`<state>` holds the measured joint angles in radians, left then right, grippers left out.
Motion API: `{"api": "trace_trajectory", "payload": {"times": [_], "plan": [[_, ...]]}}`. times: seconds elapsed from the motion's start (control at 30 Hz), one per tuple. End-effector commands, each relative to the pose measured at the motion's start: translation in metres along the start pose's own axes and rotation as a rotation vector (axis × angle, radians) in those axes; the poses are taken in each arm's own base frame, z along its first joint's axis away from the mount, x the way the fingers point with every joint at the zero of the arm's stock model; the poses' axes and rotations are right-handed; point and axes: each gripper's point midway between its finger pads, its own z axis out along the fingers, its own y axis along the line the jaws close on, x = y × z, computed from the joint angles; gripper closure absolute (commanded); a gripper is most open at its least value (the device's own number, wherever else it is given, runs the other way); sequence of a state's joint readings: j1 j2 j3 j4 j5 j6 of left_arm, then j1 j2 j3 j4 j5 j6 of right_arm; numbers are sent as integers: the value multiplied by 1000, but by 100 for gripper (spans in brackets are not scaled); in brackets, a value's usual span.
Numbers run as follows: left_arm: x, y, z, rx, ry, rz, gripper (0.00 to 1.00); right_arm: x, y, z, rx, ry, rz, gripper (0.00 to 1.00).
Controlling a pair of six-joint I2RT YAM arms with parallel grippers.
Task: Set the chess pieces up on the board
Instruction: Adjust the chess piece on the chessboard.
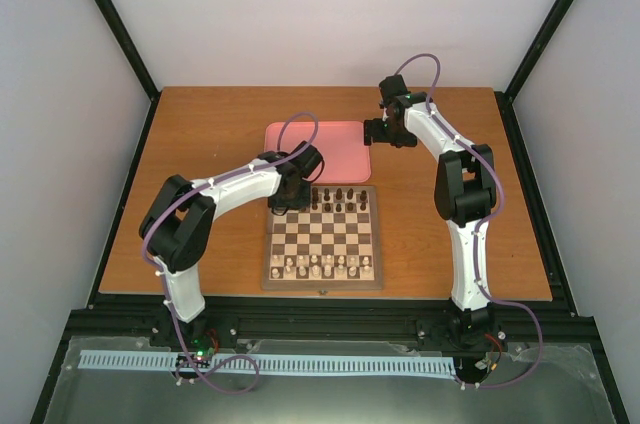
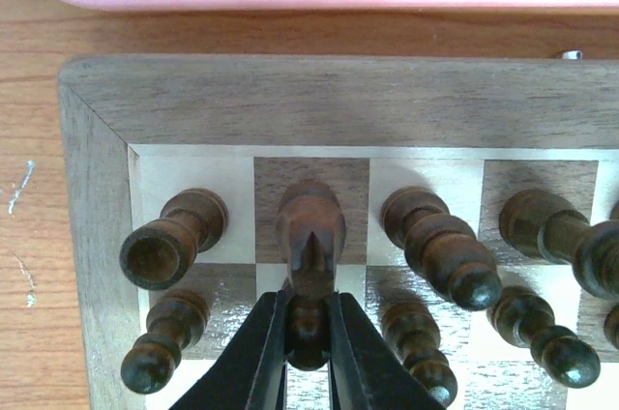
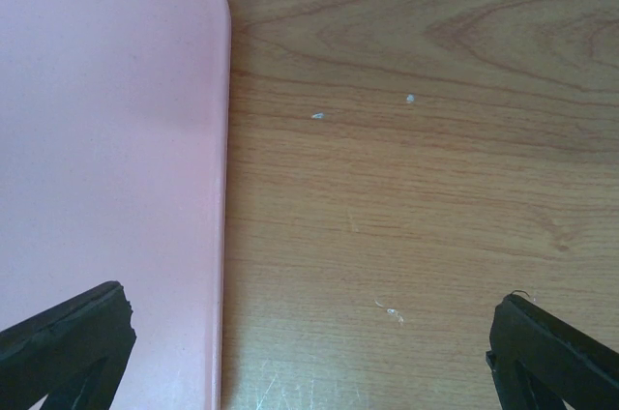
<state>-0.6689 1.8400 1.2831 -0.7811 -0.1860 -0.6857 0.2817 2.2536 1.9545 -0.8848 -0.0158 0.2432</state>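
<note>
White walls are enclosing a wooden table [image 1: 200, 144], where the chessboard [image 1: 322, 234] is lying just in front of a pink tray [image 1: 330, 149]. The left gripper [image 2: 308, 311] is reaching over the board's far left corner. Its jaws are clenching a dark pawn [image 2: 308, 340], with one finger pressing on each side of it. That pawn is standing in the second rank, directly in front of the dark knight [image 2: 309, 226]. The dark rook [image 2: 174, 236] is occupying the corner square beside the knight, and other dark pawns [image 2: 162, 347] are flanking the held one closely.

Judging from this, the step in hand is seating the pawn on its square. Doing it well is calling for only a small, gentle opening, since a neighbouring pawn is standing just beside each finger. A straight lift upward should follow, because the knight's head is sitting right at the fingertips and a sideways pull could be tipping it. Whether the pawn's base is resting flat is hidden by the fingers.

The right gripper [image 3: 309, 313] is hanging with jaws spread wide and grasping nothing, over the tray's right edge and well apart from the board. Cream pieces [image 1: 322, 264] are lining the near ranks.
</note>
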Motion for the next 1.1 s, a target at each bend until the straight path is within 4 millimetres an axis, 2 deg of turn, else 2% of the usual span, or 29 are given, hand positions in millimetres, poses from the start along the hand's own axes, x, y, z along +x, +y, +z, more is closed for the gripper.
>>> {"api": "trace_trajectory", "payload": {"times": [0.0, 0.5, 0.63, 0.87, 0.9, 1.07], "plan": [[3, 0, -10, 17, 3, -22, 91, 0, -3, 0, 0, -3, -1, 0], [11, -3, -12, 38, 21, -11, 91, 0, -3, -1, -4, -3, 1, 0], [11, -3, -12, 40, 17, -10, 83, 0, -2, 0, -7, -3, 1, 0], [8, -5, -12, 43, 9, -11, 79, 0, -3, 0, -8, -2, 2, 0], [7, -5, -12, 42, 9, -10, 76, 0, -2, 0, -8, -2, 0, 0], [4, -7, -13, 47, 2, -4, 75, 0, -2, 0, -9, -1, 0, 0]]}}
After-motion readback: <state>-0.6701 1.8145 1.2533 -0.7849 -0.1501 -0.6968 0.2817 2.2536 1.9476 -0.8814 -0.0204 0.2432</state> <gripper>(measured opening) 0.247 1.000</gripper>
